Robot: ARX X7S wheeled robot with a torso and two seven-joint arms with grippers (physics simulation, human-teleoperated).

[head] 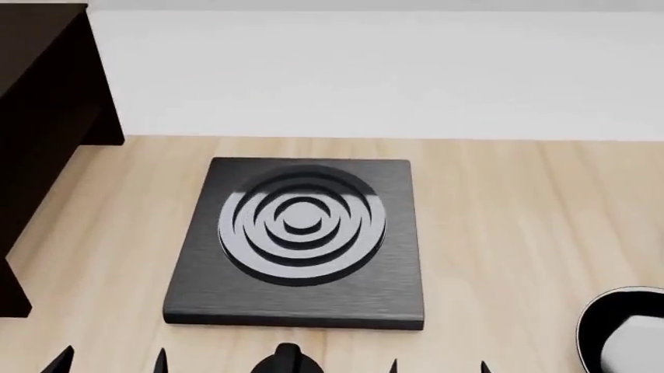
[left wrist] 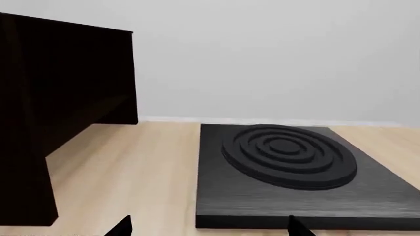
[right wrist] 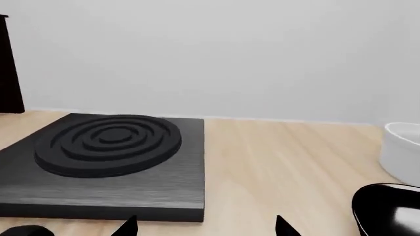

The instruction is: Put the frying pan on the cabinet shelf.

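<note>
The frying pan (head: 593,336) lies at the table's front right corner, cut off by the head view's edge; a black wall, a thin silvery rim and a pale inside show. The right wrist view has its glossy black wall (right wrist: 387,209) just right of my right gripper (right wrist: 203,227). That gripper (head: 439,365) is open and holds nothing, left of the pan and apart from it. My left gripper (head: 110,361) (left wrist: 210,227) is open too, over bare tabletop. The nearly black cabinet (head: 42,109) (left wrist: 66,88) stands at far left; its shelf boards merge in the dark.
A square black hob (head: 301,233) with concentric rings lies mid-table, ahead of both grippers. A white bowl (right wrist: 402,152) shows just beyond the pan's wall; whether it sits in the pan I cannot tell. A small rounded black thing (head: 285,359) pokes up at the front edge between the grippers.
</note>
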